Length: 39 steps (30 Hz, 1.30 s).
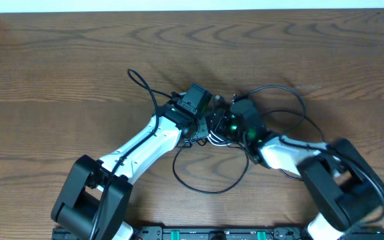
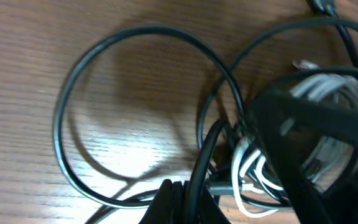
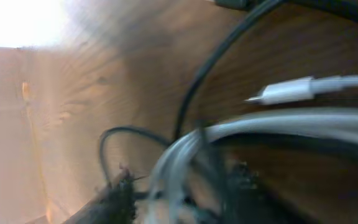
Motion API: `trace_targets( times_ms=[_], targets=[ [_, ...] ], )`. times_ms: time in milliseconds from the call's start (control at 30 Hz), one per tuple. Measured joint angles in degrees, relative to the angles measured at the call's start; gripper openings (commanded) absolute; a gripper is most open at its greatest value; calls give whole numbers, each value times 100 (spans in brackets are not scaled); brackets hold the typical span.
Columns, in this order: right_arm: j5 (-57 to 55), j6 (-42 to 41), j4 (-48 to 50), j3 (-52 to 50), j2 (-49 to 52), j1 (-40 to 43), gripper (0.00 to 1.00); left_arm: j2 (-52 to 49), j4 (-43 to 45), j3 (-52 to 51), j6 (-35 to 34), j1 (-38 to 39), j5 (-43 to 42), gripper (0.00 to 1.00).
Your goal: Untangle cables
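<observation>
Tangle of thin black cords and one short white cord sits near the middle of the brown wood-grain table, between the two arms. Black loops spread from the knot toward the right and the near edge. The left gripper is clamped tight on one black cord, which rises from between its fingers beside a wide loop lying flat on the wood. The right gripper hangs over the white coils; blur hides whether its jaws are parted or closed. A white plug juts free nearby.
</observation>
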<state>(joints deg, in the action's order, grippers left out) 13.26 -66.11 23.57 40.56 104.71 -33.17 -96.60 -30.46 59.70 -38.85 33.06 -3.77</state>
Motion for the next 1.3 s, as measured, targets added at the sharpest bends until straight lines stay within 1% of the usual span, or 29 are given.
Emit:
trace_targets(
  times_ms=[33,200,333,433,533,600,767,833,1000,1067,1133,1200,1300],
  targets=[
    [-13,-68,2,42,92,7,2,2,-2,0,15,0,-46,8],
    [-63,-140,-157,107,144,55,1,2,-2,0,31,0,-140,7],
    [42,146,-1003,122,-221,251,1,2,-7,0,-109,-52,-101,8],
    [444,643,-1539,118,-868,492,1,2,0,0,-387,-243,-48,8],
    [1051,1250,-1851,120,-1687,728,1,0,59,0,-610,-487,-17,8],
    [1482,1679,-2041,125,-2275,837,1,2,120,0,-682,-608,-9,8],
    [2339,2479,-2341,129,-3318,872,1,0,195,0,-787,-675,-35,9],
    [2588,2719,-2378,129,-3663,872,1,2,197,0,-787,-671,-133,17],
    [2964,3176,-2581,129,-4336,872,1,2,201,0,-822,-671,-330,59],
    [3025,3316,-2717,129,-4485,872,1,0,195,0,-848,-671,-404,73],
    [3025,3416,-2949,129,-4553,872,4,2,199,0,-881,-671,-575,80],
    [2968,3477,-3224,129,-4551,872,9,2,199,-2,-892,-671,-785,82],
    [2708,3560,-3762,127,-4542,872,12,2,199,-2,-863,-671,-1080,84]
  ],
)
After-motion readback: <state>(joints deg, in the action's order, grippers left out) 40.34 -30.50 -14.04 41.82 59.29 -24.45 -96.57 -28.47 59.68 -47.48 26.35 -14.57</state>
